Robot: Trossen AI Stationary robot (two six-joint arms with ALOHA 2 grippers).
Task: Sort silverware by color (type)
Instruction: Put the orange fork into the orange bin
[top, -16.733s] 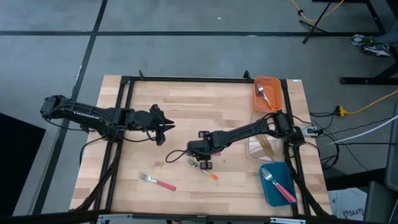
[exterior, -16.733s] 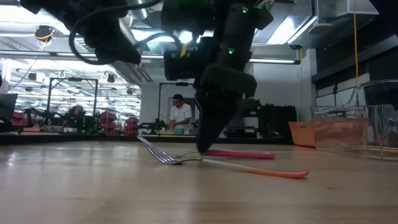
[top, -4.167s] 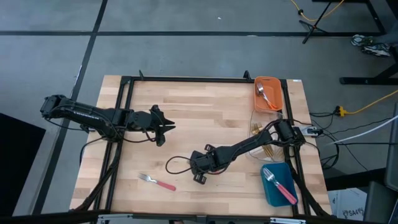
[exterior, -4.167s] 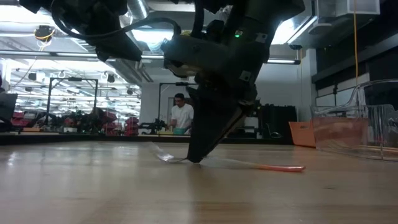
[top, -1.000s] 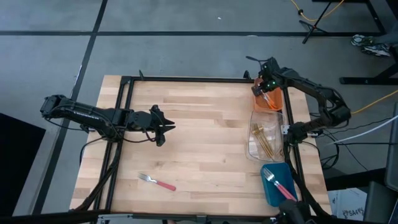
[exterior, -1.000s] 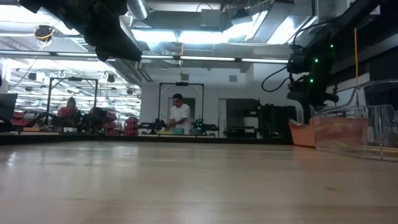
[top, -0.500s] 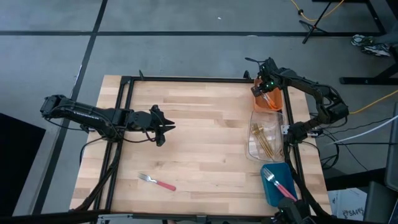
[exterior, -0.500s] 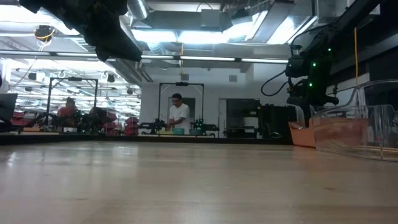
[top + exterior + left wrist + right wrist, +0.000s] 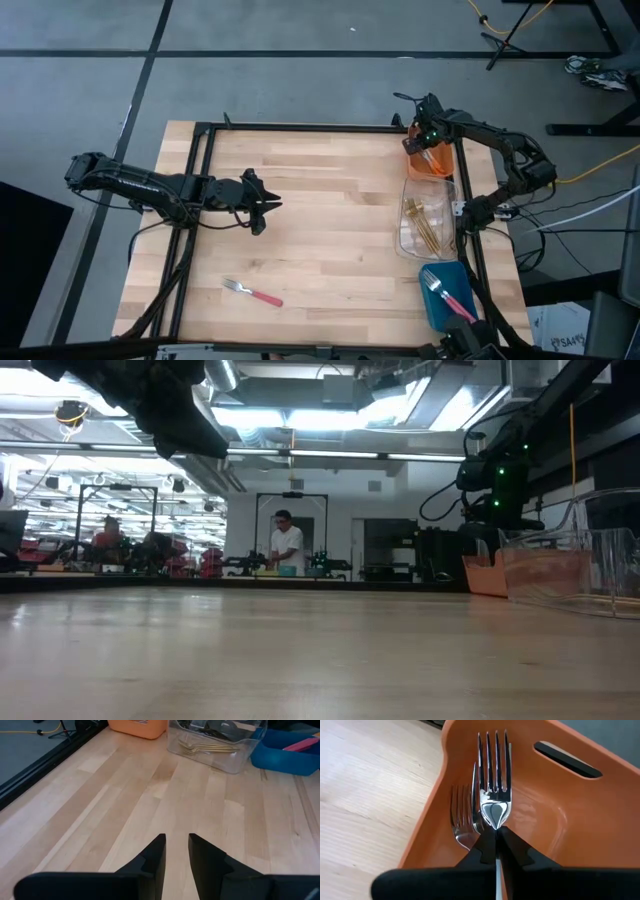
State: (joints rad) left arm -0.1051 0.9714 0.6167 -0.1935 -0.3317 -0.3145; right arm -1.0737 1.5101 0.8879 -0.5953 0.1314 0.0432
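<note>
My right gripper (image 9: 427,150) hangs over the orange bin (image 9: 441,168) at the table's far right, shut on a silver-headed fork (image 9: 495,795). Another fork (image 9: 462,822) lies inside that bin, its head on the floor. A pink-handled fork (image 9: 252,293) lies flat on the wood near the front edge. My left gripper (image 9: 272,205) waits at mid-left above the table, fingers (image 9: 152,860) a little apart with nothing between them. My right gripper pinches the fork's neck (image 9: 496,831), just behind the head, between its two fingertips. The fingers slant down from above and cross the fork, so the tines point away from them into the orange bin. The handle shows between the fingers.
A clear bin (image 9: 425,225) with gold forks stands next to the orange one, and a blue bin (image 9: 448,295) with a pink-handled fork sits nearer the front right. The black frame rail (image 9: 300,127) runs along the far edge. A person (image 9: 290,545) stands far behind.
My right gripper, still shut on the fork, has risen a little and moved a long way toward the table's far right, to the orange bin.
</note>
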